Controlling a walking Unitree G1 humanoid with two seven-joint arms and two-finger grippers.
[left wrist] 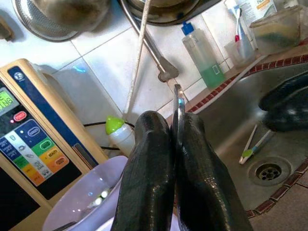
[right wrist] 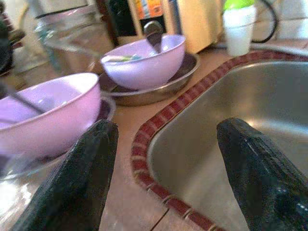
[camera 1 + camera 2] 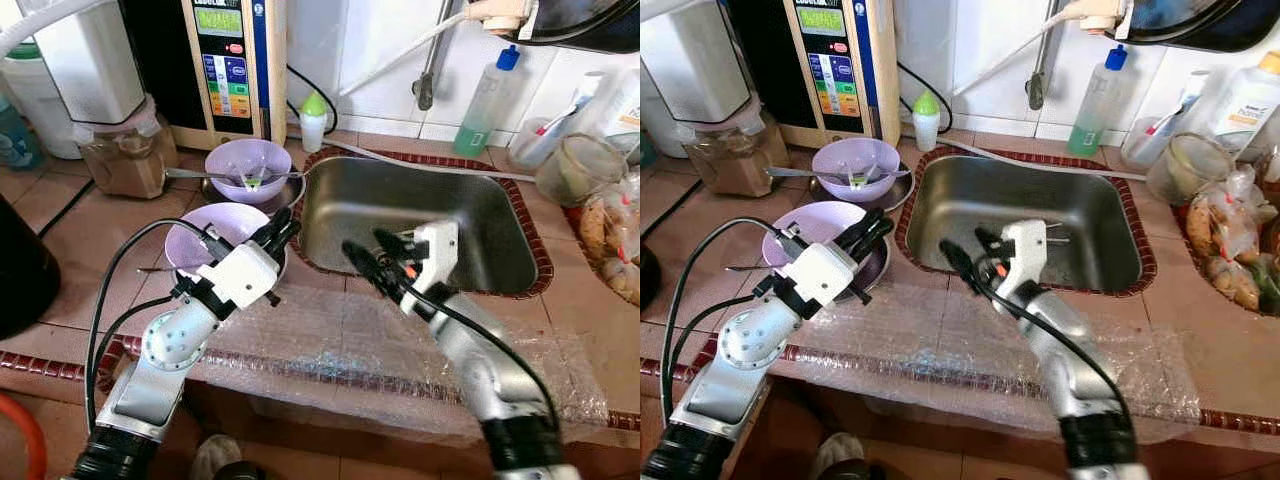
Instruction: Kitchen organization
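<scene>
A thin metal utensil (image 1: 177, 103) stands pinched between the two black fingers (image 1: 149, 178) of the left gripper (image 3: 278, 232), its shiny tip sticking out past the fingertips; what kind of utensil it is cannot be told. That gripper hangs over the near lilac bowl (image 3: 205, 236), at the bowl's side nearest the sink, and a dark utensil handle (image 3: 755, 267) pokes out over the bowl's rim on its far side from the sink. Behind it a second lilac bowl (image 3: 247, 165) sits in a shallow metal dish (image 2: 159, 86) with a spoon (image 3: 205, 174) and some green-tipped cutlery inside. The right gripper (image 3: 372, 247) hovers over the near edge of the steel sink (image 3: 480, 215) with its fingers spread apart and nothing between them. In the sink, a white utensil with a green end (image 1: 255, 147) lies beside the drain (image 1: 268, 171). A sheet of bubble wrap (image 3: 400, 350) covers the tiled counter (image 3: 90, 215) in front of the sink. Along the back wall stand a beige water machine with coloured buttons (image 3: 226, 65), a small white bottle with a green cap (image 3: 313, 120), a clear bottle of green liquid (image 3: 485, 105) and a glass jar (image 3: 575, 170).
</scene>
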